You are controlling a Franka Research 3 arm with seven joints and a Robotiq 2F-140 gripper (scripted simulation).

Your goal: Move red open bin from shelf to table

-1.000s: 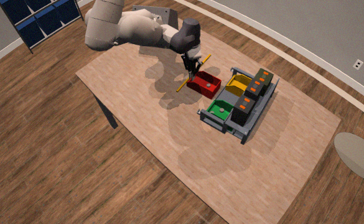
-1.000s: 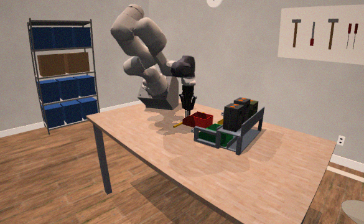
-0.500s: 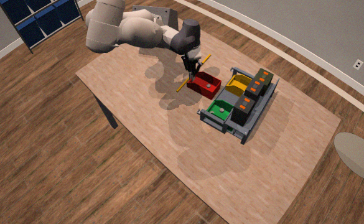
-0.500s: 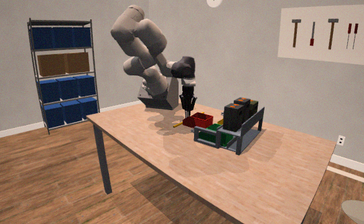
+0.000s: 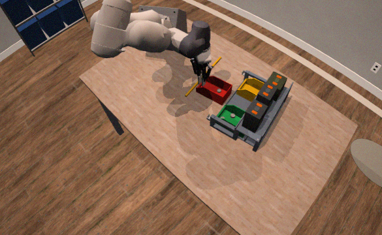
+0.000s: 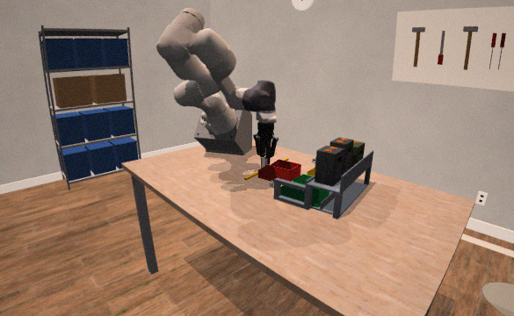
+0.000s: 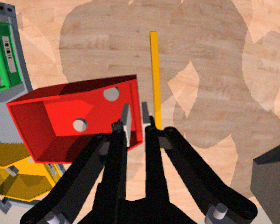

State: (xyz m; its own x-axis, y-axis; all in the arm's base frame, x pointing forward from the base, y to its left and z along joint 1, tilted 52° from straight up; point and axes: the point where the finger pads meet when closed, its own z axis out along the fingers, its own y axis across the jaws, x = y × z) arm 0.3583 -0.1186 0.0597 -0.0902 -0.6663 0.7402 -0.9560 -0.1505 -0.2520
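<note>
The red open bin [image 5: 210, 92] [image 6: 285, 170] [image 7: 67, 117] stands upright on the table top [image 5: 128, 91], off the grey shelf [image 5: 275, 108] [image 6: 349, 175] and to its left. Two small grey parts [image 7: 79, 124] lie in it; one also shows in the top view [image 5: 219, 90]. My gripper [image 5: 201, 83] [image 6: 265, 166] [image 7: 136, 111] points straight down at the bin's wall farthest from the shelf. Its fingers straddle the rim of that wall, slightly apart, with a small gap showing. A thin yellow rod [image 5: 191, 89] [image 6: 251, 175] [image 7: 153, 76] lies on the table close along that wall.
A green bin [image 5: 226, 114] [image 6: 298, 182] [image 7: 4, 56] and a yellow bin [image 5: 249, 88] [image 7: 11, 176] sit in the shelf's lower level, open fronts out. Three dark boxes [image 5: 254, 114] [image 6: 329, 164] stand on top. The robot base is at the table's far end.
</note>
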